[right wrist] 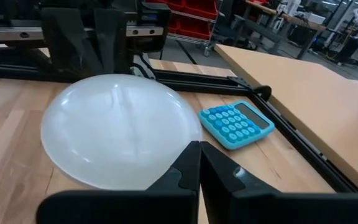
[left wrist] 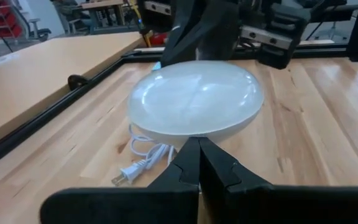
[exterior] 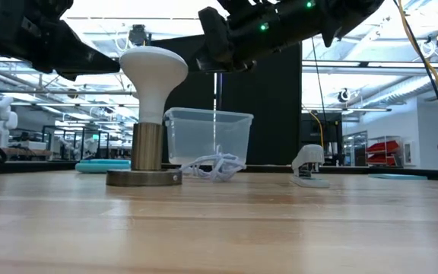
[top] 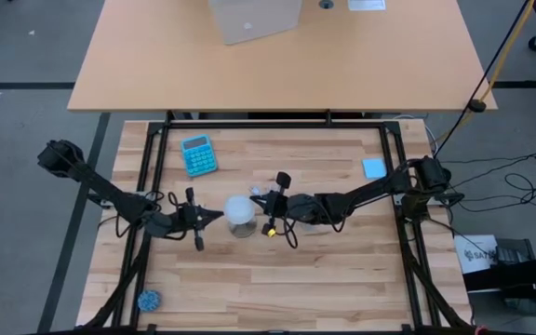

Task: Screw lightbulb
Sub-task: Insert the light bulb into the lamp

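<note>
Now, from my station, I see the left gripper (top: 214, 217) hovering just beside the lightbulb (top: 241, 212), its fingers (left wrist: 194, 163) pressed together with nothing between them. The right gripper (top: 261, 211) sits on the opposite side of the bulb, likewise pinched closed and empty, its tips (right wrist: 196, 163) meeting just short of the dome. Neither gripper touches the glass as far as I can tell.

The lightbulb stands upright near the middle of the desk (top: 324, 270), dome face up, its narrow base down in a round metallic socket (exterior: 144, 173) that rests flat on the wood. A white cord (exterior: 213, 166) lies bunched just beside the socket, and in the left wrist view its plug (left wrist: 128, 175) shows on the boards below the dome.

Farther out, a blue calculator (top: 199, 154) lies toward the far left part of the desk, and a small blue pad (top: 374, 167) lies at the far right. In the low view a clear plastic bin (exterior: 207, 135) stands behind the bulb.
</note>
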You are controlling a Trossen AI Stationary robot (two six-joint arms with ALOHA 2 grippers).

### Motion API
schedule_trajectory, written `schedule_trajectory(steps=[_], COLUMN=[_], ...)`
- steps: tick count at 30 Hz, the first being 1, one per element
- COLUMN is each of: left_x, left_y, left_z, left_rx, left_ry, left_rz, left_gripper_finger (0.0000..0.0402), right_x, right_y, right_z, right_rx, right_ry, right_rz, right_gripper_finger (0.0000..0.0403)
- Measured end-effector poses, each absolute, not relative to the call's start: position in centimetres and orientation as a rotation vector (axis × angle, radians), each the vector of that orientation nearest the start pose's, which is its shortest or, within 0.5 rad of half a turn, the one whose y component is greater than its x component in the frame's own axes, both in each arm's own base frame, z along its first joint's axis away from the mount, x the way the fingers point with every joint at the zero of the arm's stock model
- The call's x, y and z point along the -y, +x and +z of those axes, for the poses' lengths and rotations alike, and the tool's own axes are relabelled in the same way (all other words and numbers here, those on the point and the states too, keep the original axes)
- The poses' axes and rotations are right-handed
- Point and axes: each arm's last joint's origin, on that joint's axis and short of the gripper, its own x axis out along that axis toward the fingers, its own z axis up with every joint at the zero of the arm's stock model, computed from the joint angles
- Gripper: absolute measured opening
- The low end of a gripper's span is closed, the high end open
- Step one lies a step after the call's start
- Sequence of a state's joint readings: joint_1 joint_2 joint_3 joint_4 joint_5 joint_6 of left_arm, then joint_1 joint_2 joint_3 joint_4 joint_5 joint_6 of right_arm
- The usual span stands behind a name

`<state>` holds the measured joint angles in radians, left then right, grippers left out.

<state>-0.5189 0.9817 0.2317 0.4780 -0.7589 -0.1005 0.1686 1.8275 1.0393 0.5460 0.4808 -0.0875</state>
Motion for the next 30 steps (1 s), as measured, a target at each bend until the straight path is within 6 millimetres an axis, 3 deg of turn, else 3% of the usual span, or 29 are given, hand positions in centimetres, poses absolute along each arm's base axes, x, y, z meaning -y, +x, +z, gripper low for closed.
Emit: schedule_trajectory(steps=[18,30], left_x=[5.7,4.3], left_y=[16.7,16.3], left_z=[16.8,18.8], left_rx=[-0.260,-0.163], left_ry=[0.045,0.013], left_rz=[0.401,0.454], left_gripper_finger=[0.0000,0.0000], right_x=[-8.3,-8.6], right_y=[38.3,38.0], right_z=[19.7,18.9], right_rx=[-0.306,-0.369], right_ry=[-0.198,-0.151], right_rz=[-0.191,-0.210], right_gripper_finger=[0.0000,0.0000])
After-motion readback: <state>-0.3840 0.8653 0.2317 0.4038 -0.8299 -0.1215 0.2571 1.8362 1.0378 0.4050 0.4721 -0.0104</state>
